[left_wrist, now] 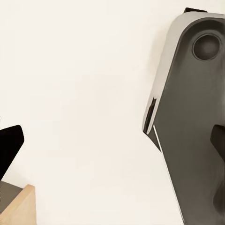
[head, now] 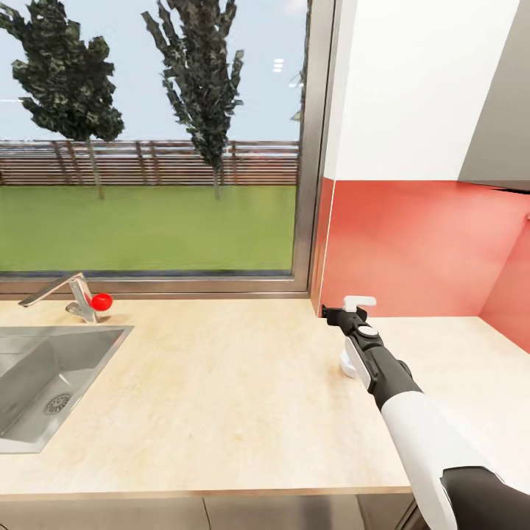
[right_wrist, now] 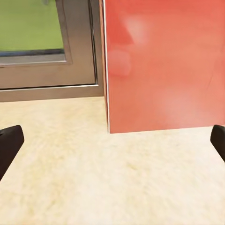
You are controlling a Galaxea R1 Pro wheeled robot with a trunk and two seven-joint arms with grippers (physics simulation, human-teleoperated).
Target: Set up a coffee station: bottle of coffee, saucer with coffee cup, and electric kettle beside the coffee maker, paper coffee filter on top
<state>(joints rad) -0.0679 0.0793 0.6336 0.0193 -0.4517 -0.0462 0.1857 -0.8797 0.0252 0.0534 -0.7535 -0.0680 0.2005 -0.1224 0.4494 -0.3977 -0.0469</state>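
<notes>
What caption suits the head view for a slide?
Right arm's open gripper reaches over the bare tan countertop near a red wall, steel sink at left.

bare kitchen countertop (head: 221, 397) lies open between sink (head: 44, 383) and red wall (head: 412, 250).

Bright even daylight, soft glare on red wall (head: 412, 243), crisp, faint shadows
</notes>
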